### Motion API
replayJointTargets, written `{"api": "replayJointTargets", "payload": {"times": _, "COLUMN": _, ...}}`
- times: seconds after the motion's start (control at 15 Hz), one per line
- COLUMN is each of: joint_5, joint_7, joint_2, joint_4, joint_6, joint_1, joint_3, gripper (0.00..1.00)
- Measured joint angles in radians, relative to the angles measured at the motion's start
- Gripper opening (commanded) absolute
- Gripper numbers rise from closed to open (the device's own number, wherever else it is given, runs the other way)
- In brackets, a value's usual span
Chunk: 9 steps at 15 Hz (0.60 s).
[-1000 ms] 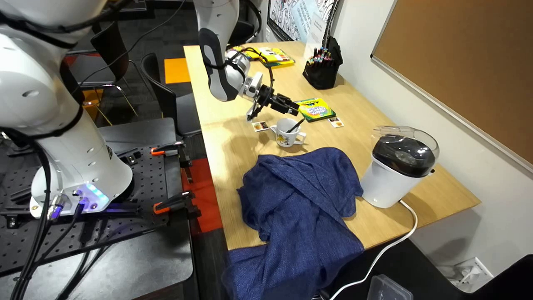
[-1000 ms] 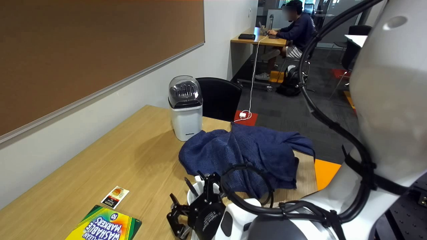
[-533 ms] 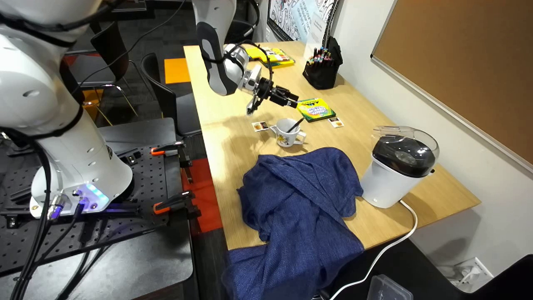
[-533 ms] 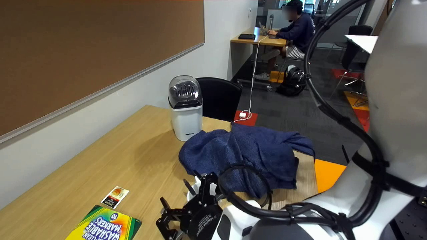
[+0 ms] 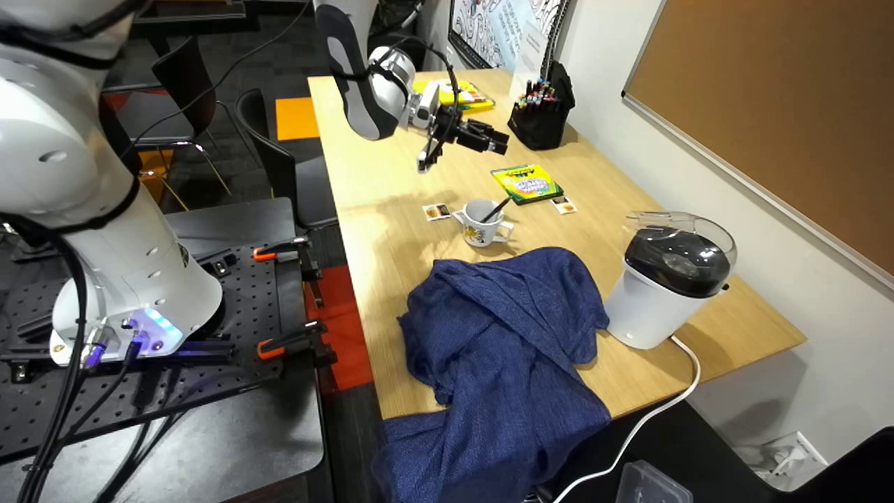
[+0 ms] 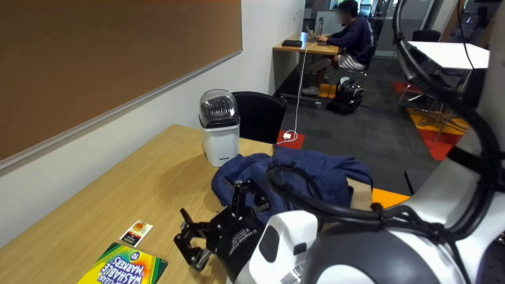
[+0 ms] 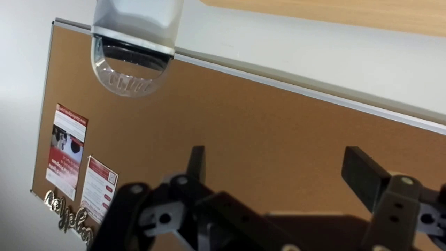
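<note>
Mug (image 5: 482,236): stands upright on the surface (image 5: 594,216), below the jaws and apart from them, probably set on its base for steadiness. Holds a dark thin stick (image 5: 496,210), leaning on the rim, likely too long to lie inside; pen or stirrer, impossible to tell. Looks white, with a yellow and dark picture on the side, a handle, and opposite to it a smaller part sticking out, too small to name surely. Above, jaws spread wide with nothing between, well visible so in the wrist view; pointing more toward the wall (image 6: 158,114) than downward, perhaps for clearing the low things beneath. Near the mug, a flat box of markers (image 5: 527,183), lying face up, presumably the most stable way. Also flat, a small packet (image 5: 436,212) near the mug and a second packet (image 5: 563,205) just beside the box. On another side of the mug, a dark blue cloth (image 5: 503,314), heaped in loose folds and hanging over the edge, likely too soft and large to lie neatly. Just beside the cloth, a white machine (image 5: 646,304) with a clear dome, upright near the end of the surface, perhaps for letting the white cable (image 5: 697,370) run down. Farther, close to the wall, a black case (image 5: 538,133), holding coloured pens (image 5: 539,96) upright, maybe for easy choosing. On the wall, a brown pinboard (image 6: 118,71); far behind, a seated person (image 6: 351,39).
</note>
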State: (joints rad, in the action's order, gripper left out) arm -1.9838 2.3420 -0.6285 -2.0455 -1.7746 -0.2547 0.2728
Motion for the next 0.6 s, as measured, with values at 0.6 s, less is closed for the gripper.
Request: {"api": "replayJointTargets", "payload": {"times": 0.6, "joint_5": 0.044, "joint_7": -0.057, "joint_2": 0.222, "joint_4": -0.158, "joint_6": 0.007, "joint_1": 0.020, "joint_3": -0.002, "gripper": 1.00}}
